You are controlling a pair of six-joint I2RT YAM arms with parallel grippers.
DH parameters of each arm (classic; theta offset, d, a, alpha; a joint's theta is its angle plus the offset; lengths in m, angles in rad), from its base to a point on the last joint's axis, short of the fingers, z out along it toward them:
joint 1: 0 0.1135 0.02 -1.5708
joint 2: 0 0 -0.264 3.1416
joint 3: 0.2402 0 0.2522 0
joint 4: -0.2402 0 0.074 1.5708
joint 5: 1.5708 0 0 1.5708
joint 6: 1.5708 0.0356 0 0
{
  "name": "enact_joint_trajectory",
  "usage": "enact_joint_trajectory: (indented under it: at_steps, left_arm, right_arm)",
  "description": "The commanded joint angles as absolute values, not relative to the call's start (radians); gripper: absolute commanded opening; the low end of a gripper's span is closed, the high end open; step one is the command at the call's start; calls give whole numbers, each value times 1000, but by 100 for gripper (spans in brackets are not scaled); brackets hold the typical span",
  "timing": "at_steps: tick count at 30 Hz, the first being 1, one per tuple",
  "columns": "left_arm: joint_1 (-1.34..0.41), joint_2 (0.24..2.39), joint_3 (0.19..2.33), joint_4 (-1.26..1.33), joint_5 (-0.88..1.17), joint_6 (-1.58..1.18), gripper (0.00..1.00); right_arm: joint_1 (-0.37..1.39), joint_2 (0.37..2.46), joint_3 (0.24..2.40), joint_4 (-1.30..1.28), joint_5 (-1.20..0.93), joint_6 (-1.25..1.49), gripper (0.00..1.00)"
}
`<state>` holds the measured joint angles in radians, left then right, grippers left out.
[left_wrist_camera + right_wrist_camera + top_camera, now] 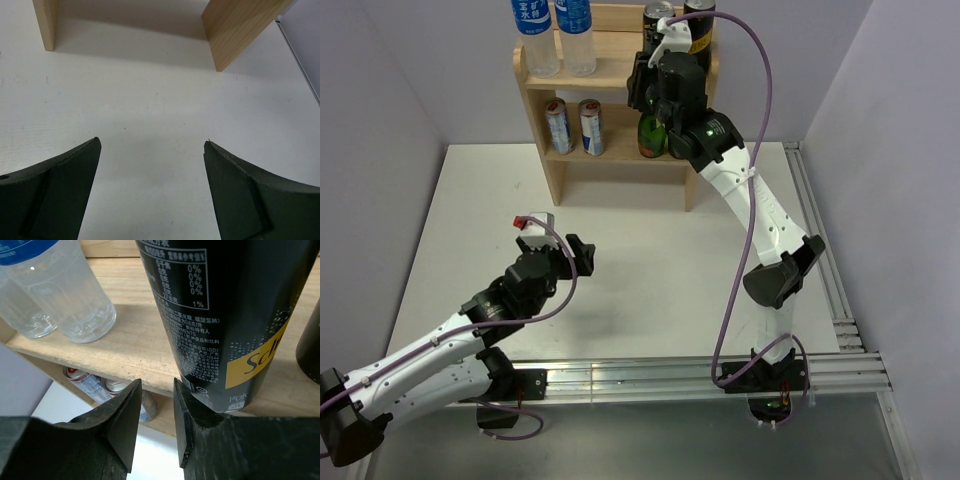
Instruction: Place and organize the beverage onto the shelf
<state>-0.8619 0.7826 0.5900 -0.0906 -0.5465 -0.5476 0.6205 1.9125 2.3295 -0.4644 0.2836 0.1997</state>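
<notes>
The light-wood shelf [612, 76] stands at the back of the table. Its top tier holds two water bottles [534, 35] on the left and two black-and-gold cans [699, 22] on the right. Two silver cans [558, 126] stand on the lower tier. My right gripper [650, 62] is at the top tier's front edge. In the right wrist view its jaws [156, 382] stand narrowly apart with nothing between them. A black-and-gold can [225, 315] stands just right of them, and the water bottles [75, 295] are to the left. My left gripper [582, 257] is open and empty over the table [152, 141].
A green glass bottle [651, 137] stands on the lower tier, partly hidden by my right arm. The shelf's side panels [240, 30] reach down to the white table ahead of my left gripper. Metal rails [820, 240] run along the table's right and near edges. Walls close in on both sides.
</notes>
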Motion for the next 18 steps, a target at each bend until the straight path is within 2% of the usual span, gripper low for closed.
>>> enact_joint_trajectory:
  at_steps: [1,18]
  left_arm:
    - [-873,773,580,-55,-555,-566,90]
    - [-882,778,546,-38,-558,-563,90]
  right_arm:
    - [594,1919,2382,-436,268,186,40]
    - [557,1948,2382,-425,307,167,40]
